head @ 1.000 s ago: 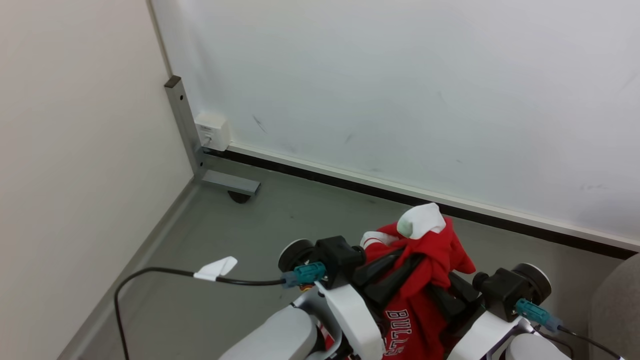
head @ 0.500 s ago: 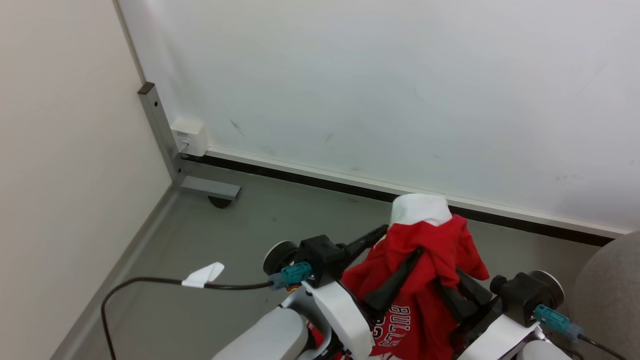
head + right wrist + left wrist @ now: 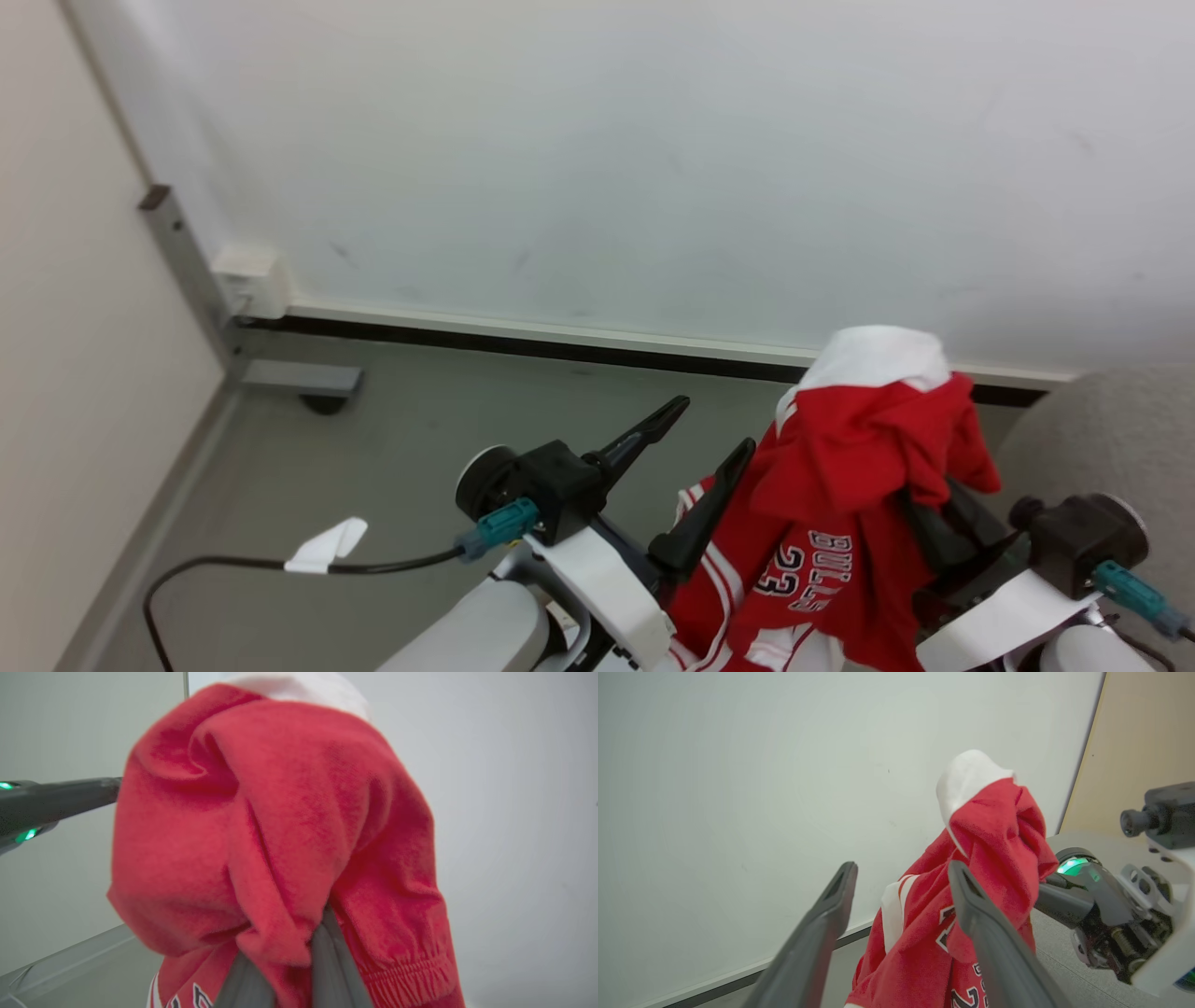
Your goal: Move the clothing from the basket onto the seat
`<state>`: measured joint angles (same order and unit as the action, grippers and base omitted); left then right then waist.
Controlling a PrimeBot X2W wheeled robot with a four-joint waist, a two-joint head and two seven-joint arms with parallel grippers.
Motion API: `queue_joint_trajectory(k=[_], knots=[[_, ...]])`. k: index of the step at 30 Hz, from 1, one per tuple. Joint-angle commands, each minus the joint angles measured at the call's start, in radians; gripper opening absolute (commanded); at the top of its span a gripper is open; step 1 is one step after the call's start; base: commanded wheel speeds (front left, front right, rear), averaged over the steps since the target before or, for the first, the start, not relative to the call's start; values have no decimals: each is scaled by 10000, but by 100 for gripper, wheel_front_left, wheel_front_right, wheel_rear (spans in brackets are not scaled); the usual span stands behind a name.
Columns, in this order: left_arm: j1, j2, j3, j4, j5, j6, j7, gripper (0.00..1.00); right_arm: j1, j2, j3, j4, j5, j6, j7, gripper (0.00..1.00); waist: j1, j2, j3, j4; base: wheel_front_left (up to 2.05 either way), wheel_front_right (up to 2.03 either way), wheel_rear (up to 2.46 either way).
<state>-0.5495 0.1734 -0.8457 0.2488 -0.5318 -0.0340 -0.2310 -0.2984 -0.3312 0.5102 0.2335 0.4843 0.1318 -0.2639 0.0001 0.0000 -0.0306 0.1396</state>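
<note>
The clothing (image 3: pixel 840 495), a red jersey with white trim, "BULLS" and 23, hangs bunched in the air at lower right. My right gripper is shut on it: the cloth drapes over its fingers (image 3: pixel 952 532) and hides their tips, and its fingers (image 3: pixel 334 961) run up into the red folds (image 3: pixel 280 835). My left gripper (image 3: pixel 717 425) stands open just left of the jersey, holding nothing. Its right finger lies against the cloth (image 3: pixel 994 849) while the gap of the left gripper (image 3: pixel 901 868) is empty. The grey seat (image 3: pixel 1102 429) sits at the right edge. The basket is out of view.
A white panel wall (image 3: pixel 607 168) stands ahead with a dark strip along its base. Its metal post and foot with a caster (image 3: pixel 299 378) and a white box (image 3: pixel 252 280) are at left. A black cable with a white tag (image 3: pixel 327 546) trails from my left wrist over grey floor.
My left gripper has opened and let go of the jersey, which now hangs from the right gripper alone. The camera has swung to the right, bringing more of the seat into view.
</note>
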Motion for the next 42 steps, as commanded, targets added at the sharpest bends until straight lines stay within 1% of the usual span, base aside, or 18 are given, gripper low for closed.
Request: queue_joint_trajectory(k=[1,8,16,23,27,32,39,42], knots=[[206,111,47,-83,59,32,-130,100,95,-97,-241,-188,-138,-21,-7,0,-1,0,72,-721,0,0,0],[385,86,165,-153,118,106,-252,100,-26,-420,-1017,-900,-499,-21,-8,0,-1,0,276,-2442,0,0,0],[438,10,315,51,210,123,-326,100,-10,-589,-1737,-1634,-693,-21,-6,0,-1,0,550,-4406,0,0,0],[440,-164,328,259,302,-11,-326,100,127,-567,-2207,-2049,-707,-21,-5,0,-1,0,799,-5583,0,0,0],[382,-229,302,394,368,-74,-332,100,194,-492,-2472,-2233,-716,-21,-6,0,-1,0,931,-5970,0,0,0],[276,-272,351,511,474,-126,-332,100,250,-355,-2628,-2324,-617,-21,-6,0,-1,0,1054,-6141,0,0,0],[58,-329,289,583,645,-231,-335,100,-404,-518,-2773,-2303,-439,-21,-5,0,-1,0,1427,-5999,0,0,0],[-90,-364,233,635,685,-251,-329,100,-958,-791,-2884,-2174,-261,-21,-6,0,-1,0,1754,-5816,0,0,0]])
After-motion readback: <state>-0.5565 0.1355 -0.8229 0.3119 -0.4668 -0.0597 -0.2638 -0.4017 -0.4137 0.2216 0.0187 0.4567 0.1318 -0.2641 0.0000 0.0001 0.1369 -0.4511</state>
